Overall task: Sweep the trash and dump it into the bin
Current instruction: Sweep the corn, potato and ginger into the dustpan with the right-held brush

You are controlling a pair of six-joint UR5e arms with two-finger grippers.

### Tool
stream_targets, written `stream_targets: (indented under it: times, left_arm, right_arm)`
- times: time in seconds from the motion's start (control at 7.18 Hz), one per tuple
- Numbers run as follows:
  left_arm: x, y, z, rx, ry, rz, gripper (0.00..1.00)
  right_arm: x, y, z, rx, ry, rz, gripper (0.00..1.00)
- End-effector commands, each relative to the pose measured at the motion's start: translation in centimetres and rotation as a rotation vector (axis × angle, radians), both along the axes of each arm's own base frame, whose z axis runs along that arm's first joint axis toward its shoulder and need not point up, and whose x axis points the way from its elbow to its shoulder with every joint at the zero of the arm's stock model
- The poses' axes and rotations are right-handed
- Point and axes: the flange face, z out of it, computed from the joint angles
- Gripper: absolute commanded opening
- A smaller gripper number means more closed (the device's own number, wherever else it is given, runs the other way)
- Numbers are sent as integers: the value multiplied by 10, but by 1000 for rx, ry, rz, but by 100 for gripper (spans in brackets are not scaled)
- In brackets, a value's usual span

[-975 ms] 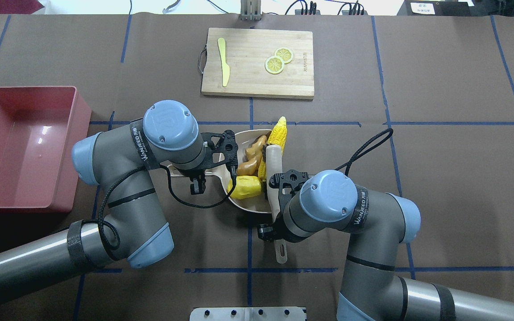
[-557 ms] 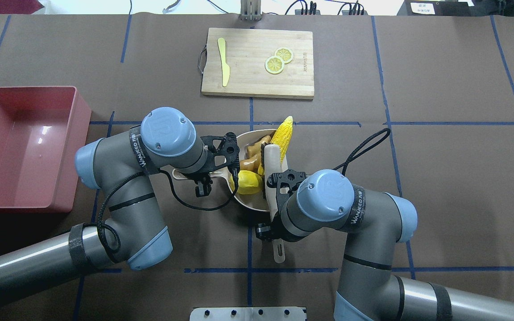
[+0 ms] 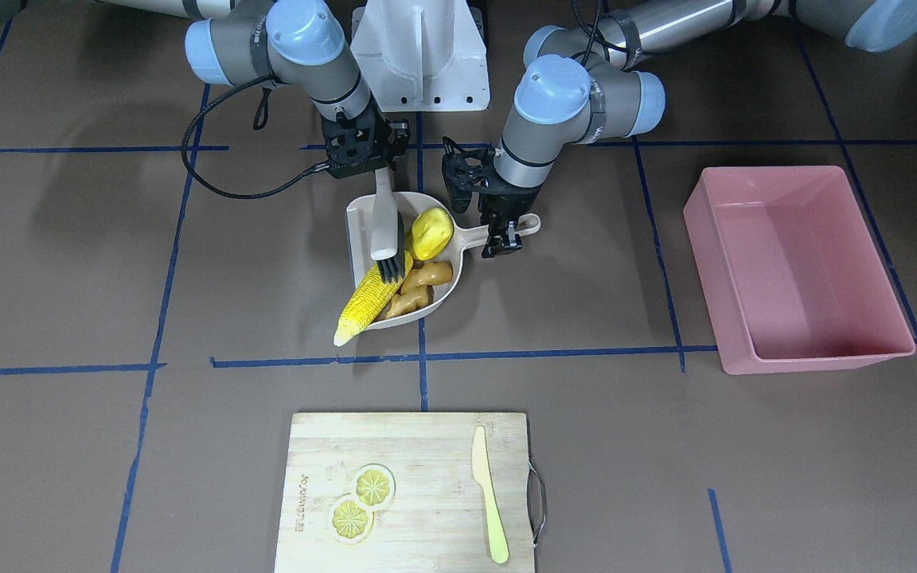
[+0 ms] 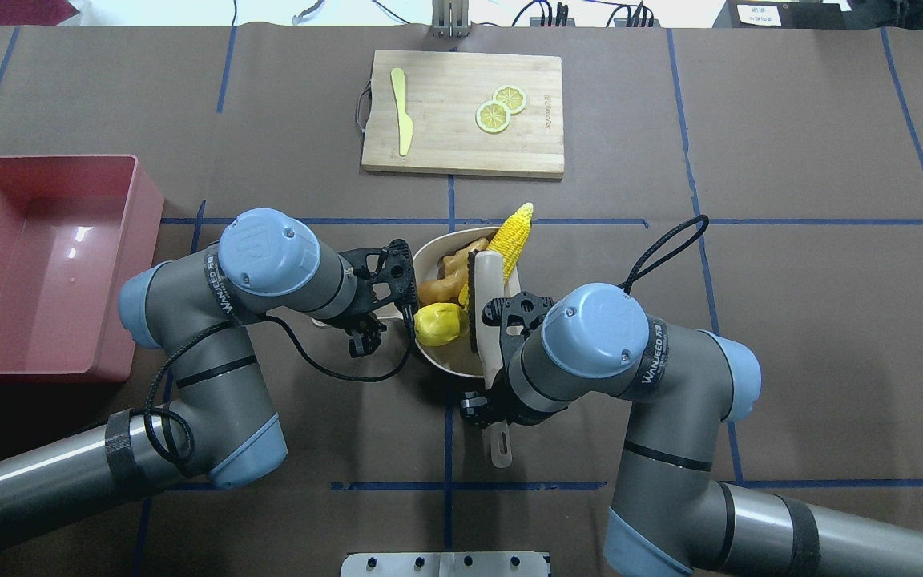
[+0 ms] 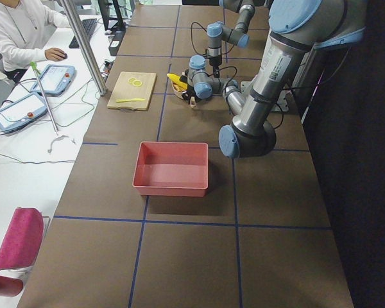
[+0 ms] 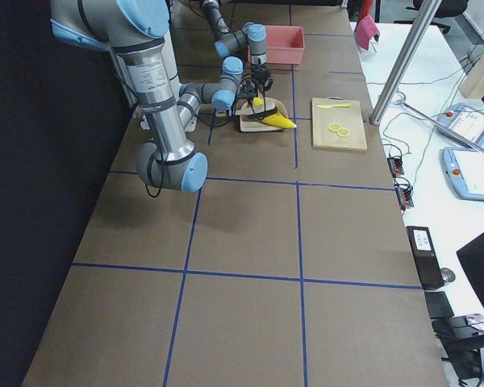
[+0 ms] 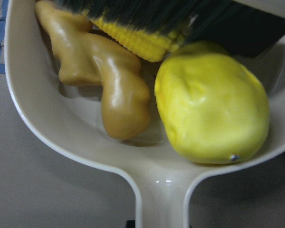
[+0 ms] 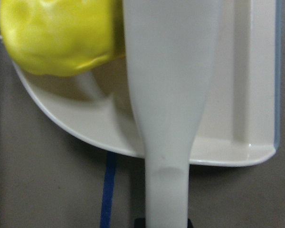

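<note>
Gripping dustpan handle (image 3: 528,225), left gripper (image 3: 502,236) near trash (image 3: 432,231), right gripper (image 3: 381,177) clenching brush (image 3: 384,229) above it.

Pink bin (image 5: 170,190) on taped brown table (image 5: 179,256)

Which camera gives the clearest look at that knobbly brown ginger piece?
The left wrist-mounted view: it shows the ginger root close up, lying in the dustpan beside the potato lump. Overhead and front-facing views show it small; the side views barely; the right wrist view not at all.
</note>
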Motion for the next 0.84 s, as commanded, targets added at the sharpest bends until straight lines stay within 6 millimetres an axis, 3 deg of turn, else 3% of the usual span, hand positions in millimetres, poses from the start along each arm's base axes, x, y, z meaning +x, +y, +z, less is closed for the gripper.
stream_targets:
  times: [0.0, 0.28, 0.56, 0.7]
  left_arm:
    - [-2, 0, -2, -15, 29, -18, 2]
    - [-4, 1, -7, -38, 50, -38, 3]
    - [-15, -7, -14, -43, 65, -63, 2]
    - [-18, -10, -16, -43, 70, -68, 2]
  right_arm:
    - [22, -5, -4, -15, -16, -1, 3]
    - [72, 10, 5, -34, 19, 5, 3]
    - [162, 4, 54, -75, 64, 50, 3]
    - [181, -7, 65, -93, 71, 57, 2]
